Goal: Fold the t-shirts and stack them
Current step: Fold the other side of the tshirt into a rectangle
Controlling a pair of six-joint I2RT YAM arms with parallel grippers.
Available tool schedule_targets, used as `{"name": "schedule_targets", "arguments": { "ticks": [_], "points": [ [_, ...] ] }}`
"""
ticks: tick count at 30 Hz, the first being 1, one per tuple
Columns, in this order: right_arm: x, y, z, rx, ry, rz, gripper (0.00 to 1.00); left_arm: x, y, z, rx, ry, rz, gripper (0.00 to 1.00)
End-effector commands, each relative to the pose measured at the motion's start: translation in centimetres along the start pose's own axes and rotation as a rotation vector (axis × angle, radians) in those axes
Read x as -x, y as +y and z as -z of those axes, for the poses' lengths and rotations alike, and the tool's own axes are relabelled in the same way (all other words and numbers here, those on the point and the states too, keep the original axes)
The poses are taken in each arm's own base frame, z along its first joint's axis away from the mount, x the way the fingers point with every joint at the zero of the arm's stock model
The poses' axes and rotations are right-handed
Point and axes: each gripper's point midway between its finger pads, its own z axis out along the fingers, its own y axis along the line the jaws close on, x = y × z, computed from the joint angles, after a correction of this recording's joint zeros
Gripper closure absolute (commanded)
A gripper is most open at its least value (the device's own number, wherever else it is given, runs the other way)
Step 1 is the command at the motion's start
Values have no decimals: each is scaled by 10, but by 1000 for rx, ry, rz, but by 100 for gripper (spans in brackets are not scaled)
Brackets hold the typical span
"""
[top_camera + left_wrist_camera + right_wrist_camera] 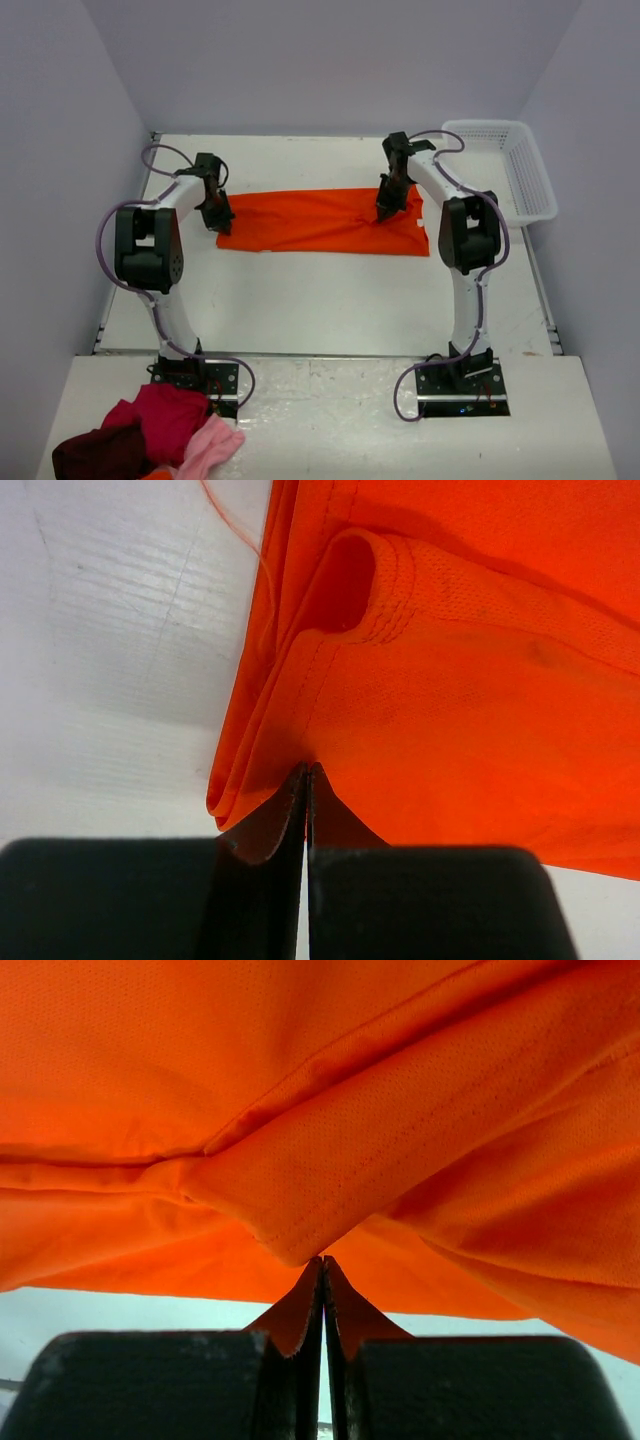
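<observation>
While your shirt (310, 222) lies as a long folded band across the far middle of the bench (330, 310), your left claw (222, 222) is pinched tight on its left end. Your right claw (383, 212) grips a puckered fold near its right end. You have a white basket (486, 127) at the far right.

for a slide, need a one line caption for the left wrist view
Left gripper pinching the layered edge of the orange t-shirt, white table alongside
</observation>
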Motion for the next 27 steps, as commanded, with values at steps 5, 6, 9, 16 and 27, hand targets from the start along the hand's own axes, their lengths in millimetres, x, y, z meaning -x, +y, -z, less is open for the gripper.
{"name": "schedule_targets", "arguments": {
  "ticks": [5, 6, 9, 16, 27],
  "points": [
    [10, 10, 0, 17, -5, 28, 100, -7, -2, -8, -17, 18, -34, 100],
    [11, 10, -2, 15, -6, 36, 100, -9, -1, -8, -14, 22, -34, 100],
    [16, 13, -6, 26, -7, 55, 100, -16, 4, -11, 5, 41, -31, 100],
    [34, 30, -12, 88, -22, 95, 100, -42, 17, -13, 35, 90, -31, 100],
    [75, 102, 13, 450, -127, 281, 100, -76, 29, -1, 55, 113, -42, 100]
  ]
}}
